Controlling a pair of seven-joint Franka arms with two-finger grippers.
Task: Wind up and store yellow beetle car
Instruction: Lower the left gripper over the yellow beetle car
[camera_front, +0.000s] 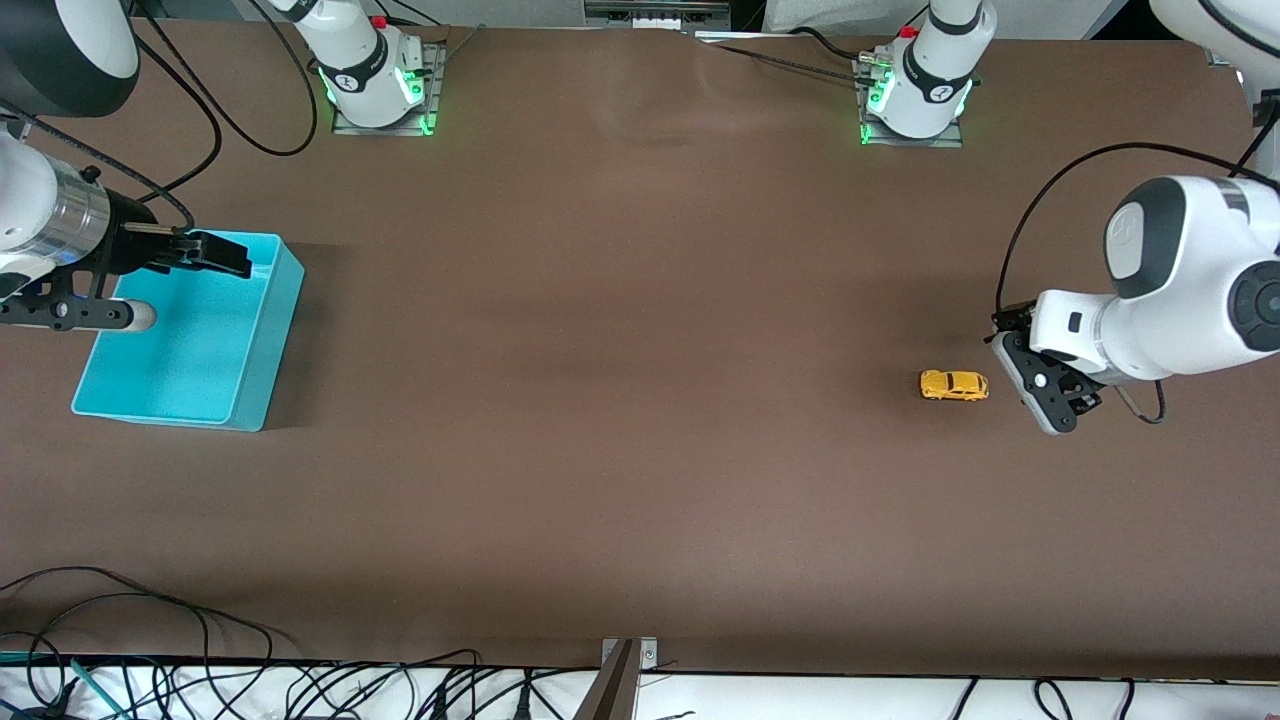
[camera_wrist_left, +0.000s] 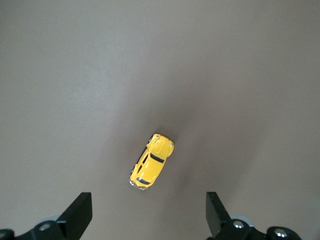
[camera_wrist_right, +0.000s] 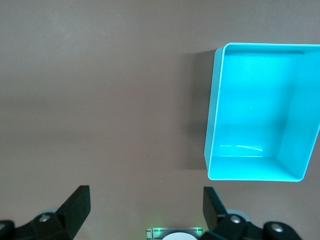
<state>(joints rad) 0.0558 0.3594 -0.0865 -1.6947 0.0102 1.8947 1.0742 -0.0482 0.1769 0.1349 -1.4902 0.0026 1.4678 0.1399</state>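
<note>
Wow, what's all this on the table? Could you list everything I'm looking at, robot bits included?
yellow beetle car: one, yellow-orange, on its wheels on the table toward the left arm's end.
turquoise bin: one, turquoise, open-topped with nothing in it, toward the right arm's end.
table: one, brown, under everything.
cables: a tangle, black, along the table edge nearest the front camera.
left hand: one, black fingers open, holding nothing, up in the air beside the car.
right hand: one, black fingers open, holding nothing, over the bin's edge.
arm bases: two, white with green lights, along the table edge farthest from the front camera.
</note>
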